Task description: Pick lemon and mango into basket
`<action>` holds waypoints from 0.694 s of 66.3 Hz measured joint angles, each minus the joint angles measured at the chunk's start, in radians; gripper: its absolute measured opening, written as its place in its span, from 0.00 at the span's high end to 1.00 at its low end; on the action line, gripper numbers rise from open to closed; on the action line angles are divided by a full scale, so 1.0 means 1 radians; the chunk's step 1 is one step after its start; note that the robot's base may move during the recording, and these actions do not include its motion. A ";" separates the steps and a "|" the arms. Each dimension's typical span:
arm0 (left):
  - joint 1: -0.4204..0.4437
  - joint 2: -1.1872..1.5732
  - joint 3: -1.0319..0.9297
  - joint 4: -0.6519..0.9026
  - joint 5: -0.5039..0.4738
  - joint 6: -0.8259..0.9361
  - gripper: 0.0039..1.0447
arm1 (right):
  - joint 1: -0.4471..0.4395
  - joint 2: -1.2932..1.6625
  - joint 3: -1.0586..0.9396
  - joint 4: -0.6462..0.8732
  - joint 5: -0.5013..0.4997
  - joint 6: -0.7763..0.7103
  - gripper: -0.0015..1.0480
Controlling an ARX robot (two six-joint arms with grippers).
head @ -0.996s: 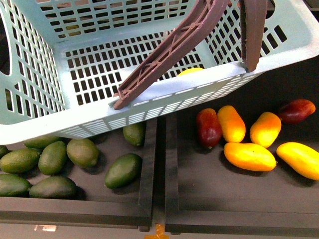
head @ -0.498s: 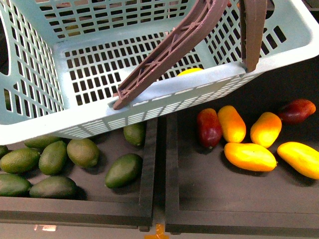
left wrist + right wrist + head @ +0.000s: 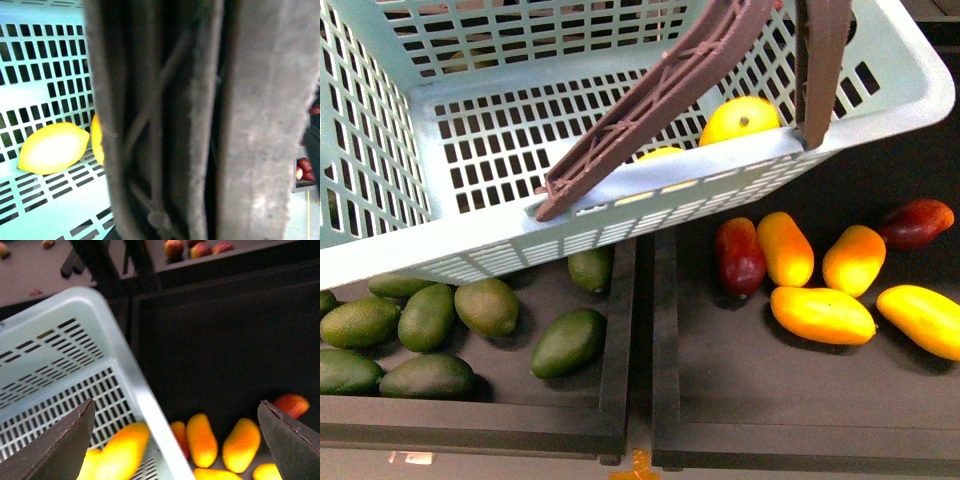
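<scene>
Right wrist view: the right pincer point(image 3: 177, 402) hangs released, its two dark fingers point(image 3: 60, 445) spread wide over the rim of the teal basket point(image 3: 75, 302) and the black tray point(image 3: 210, 340) beside it. The mango point(image 3: 122, 447) lies inside the basket on the slotted floor, against the wall. It is close to one finger and below the gap between the two, and the pincer does not touch it. A second yellow fruit presses against its far side.

In the left wrist view a brown ribbed handle point(image 3: 200, 120) fills most of the picture. The lemon point(image 3: 52, 148) rests on the basket floor just beside it. No part of the left pincer can be made out, so I cannot tell whether it is clenched.

In the front view the tilted basket spans 9 to 2 o'clock. Both yellow fruits sit at about 1 o'clock against its near wall, one half hidden by the rim. Loose yellow mangoes point(image 3: 820, 313) and red mangoes point(image 3: 738, 255) lie at 3 to 4 o'clock, and dark green avocado-like fruits point(image 3: 485, 305) lie at 8 o'clock.
</scene>
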 joint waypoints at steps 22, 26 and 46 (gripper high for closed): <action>-0.002 0.000 0.000 0.000 0.011 0.000 0.86 | -0.129 -0.373 -0.493 0.590 -0.047 -0.259 0.49; -0.002 0.000 0.000 0.000 0.014 -0.002 0.86 | -0.139 -0.394 -0.574 0.619 -0.055 -0.273 0.59; -0.001 0.000 0.000 0.000 0.003 -0.002 0.86 | -0.211 -0.545 -0.813 0.694 -0.147 -0.297 0.98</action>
